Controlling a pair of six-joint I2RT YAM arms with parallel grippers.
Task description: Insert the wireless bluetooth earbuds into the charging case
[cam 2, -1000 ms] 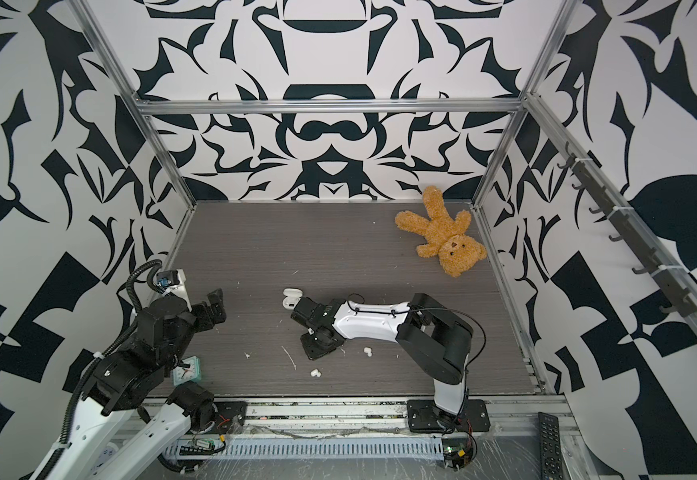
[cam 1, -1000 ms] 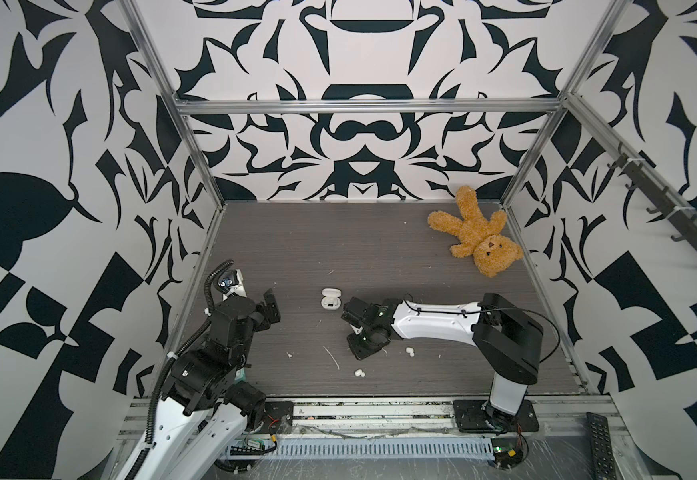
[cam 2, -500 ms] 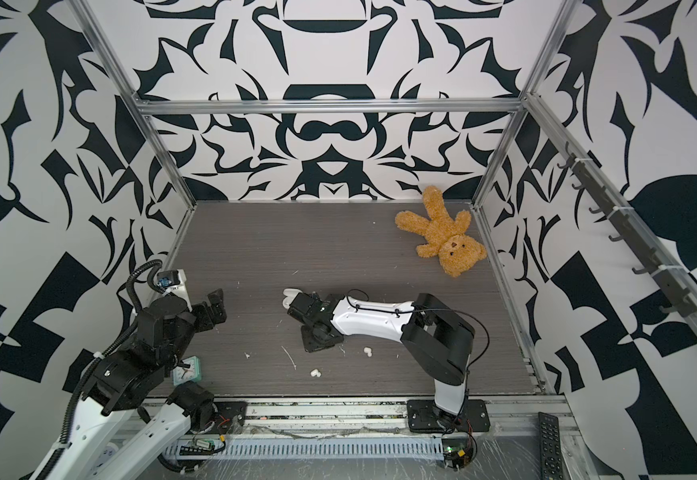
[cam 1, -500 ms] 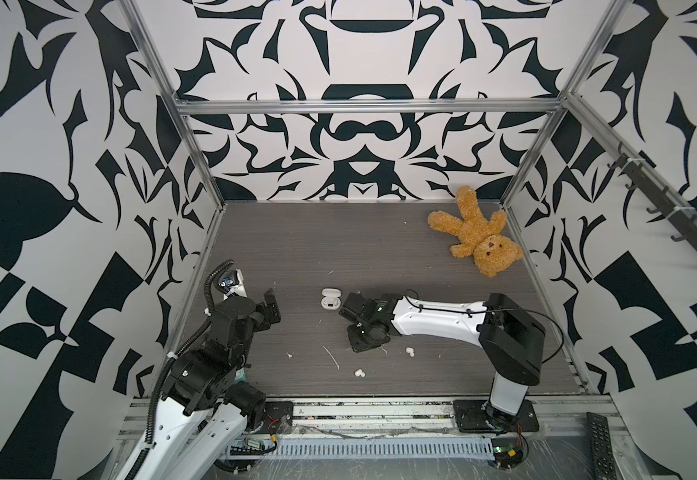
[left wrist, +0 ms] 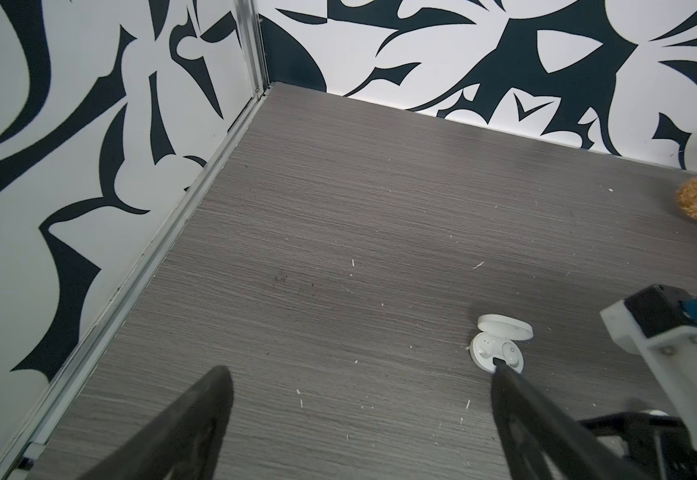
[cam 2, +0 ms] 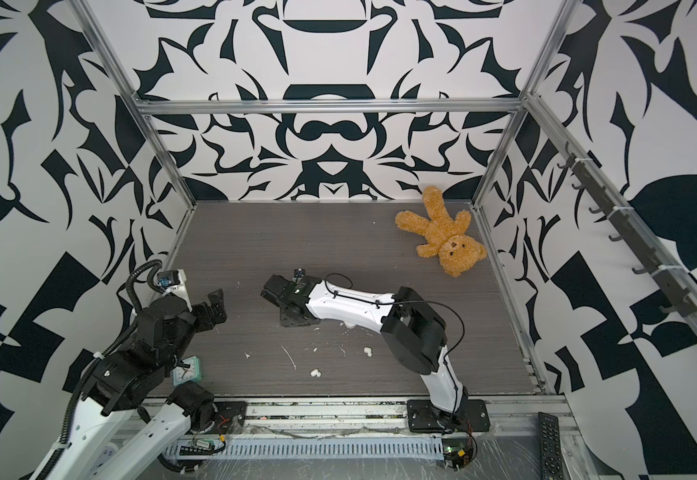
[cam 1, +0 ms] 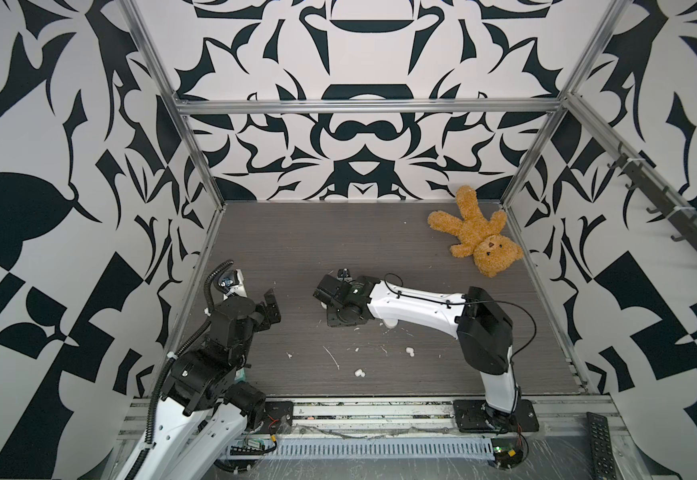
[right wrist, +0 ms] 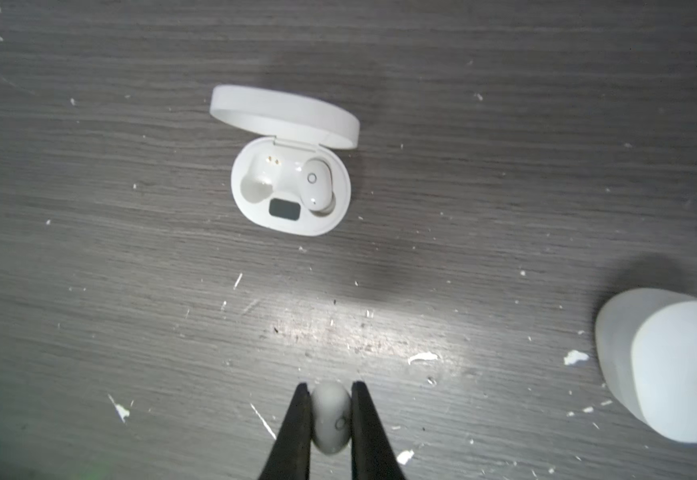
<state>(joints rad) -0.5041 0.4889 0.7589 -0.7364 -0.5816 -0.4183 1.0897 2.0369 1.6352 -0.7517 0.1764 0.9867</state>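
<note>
In the right wrist view the white charging case lies open on the grey floor. One earbud sits in one of its slots; the slot beside it is empty. My right gripper is shut on another earbud, held above the floor short of the case. In both top views the right gripper hangs over the case and hides it. Two loose earbuds lie nearer the front edge. My left gripper is open and empty, well left of the case.
A second, closed white case lies under the right forearm. A teddy bear lies at the back right. A green clock stands by the left arm's base. White flecks litter the floor. A remote lies outside the front rail.
My right gripper has moved left and toward the back with the earbud, and now covers the open case in the top views. The left arm has not moved.
</note>
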